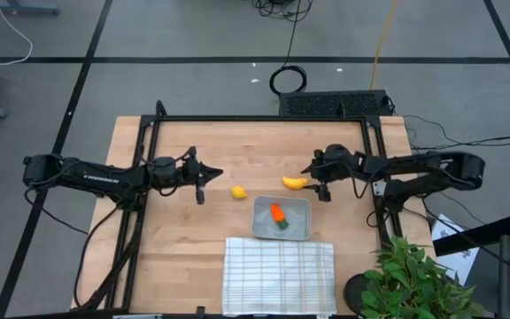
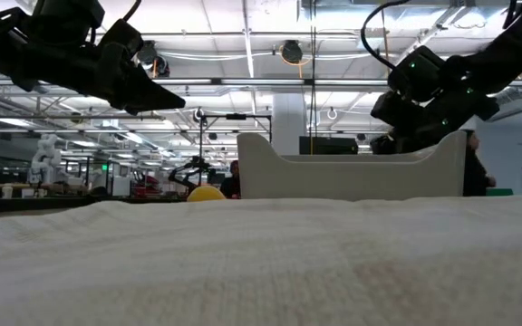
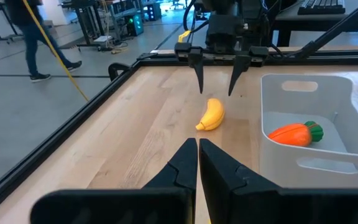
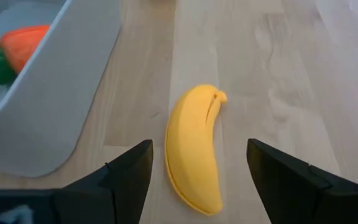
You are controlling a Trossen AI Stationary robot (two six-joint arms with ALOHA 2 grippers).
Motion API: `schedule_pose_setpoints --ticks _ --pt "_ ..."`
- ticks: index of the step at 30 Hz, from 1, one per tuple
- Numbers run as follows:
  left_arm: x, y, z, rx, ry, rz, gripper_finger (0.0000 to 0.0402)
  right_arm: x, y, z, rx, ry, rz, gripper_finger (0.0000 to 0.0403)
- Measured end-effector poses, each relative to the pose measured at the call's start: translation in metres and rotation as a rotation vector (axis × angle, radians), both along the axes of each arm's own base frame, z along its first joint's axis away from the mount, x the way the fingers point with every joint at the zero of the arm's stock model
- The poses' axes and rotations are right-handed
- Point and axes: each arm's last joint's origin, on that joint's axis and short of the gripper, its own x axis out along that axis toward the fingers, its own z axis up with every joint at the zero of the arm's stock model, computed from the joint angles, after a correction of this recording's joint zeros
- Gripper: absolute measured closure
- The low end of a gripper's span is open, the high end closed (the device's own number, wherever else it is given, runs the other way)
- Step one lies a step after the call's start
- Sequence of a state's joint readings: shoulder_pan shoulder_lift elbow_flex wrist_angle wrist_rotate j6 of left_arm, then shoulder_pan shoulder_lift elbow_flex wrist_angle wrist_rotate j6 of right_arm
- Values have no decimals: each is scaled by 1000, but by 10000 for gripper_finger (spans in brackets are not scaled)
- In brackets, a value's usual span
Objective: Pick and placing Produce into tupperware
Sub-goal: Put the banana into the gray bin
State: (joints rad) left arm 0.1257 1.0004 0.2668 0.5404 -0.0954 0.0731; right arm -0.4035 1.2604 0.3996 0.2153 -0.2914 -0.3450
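The carrot (image 1: pixel 277 213) already lies in the tupperware (image 1: pixel 282 232), so the banana (image 4: pixel 194 149) is the step in hand — the right end effector (image 4: pixel 197 177) hangs over it on the bench (image 1: pixel 193 257), fingers spread wide to either side. Next it likely must lower and close. The left end effector (image 3: pixel 197 163), pressed together and empty, waits near the lemon (image 1: pixel 238 191).
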Motion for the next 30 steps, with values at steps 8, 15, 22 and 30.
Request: schedule_pose_setpoints --ticks 8,15,22,30 --pt "0 0 -2 0 23 0 380 4 4 -11 23 45 25 151" --pt "0 0 -2 7 24 -2 380 7 3 -16 35 47 14 151" --pt "0 0 -2 7 25 -2 380 9 2 -24 61 69 -4 151" --pt "-1 0 -3 5 32 -2 380 12 1 -32 65 82 -12 151"
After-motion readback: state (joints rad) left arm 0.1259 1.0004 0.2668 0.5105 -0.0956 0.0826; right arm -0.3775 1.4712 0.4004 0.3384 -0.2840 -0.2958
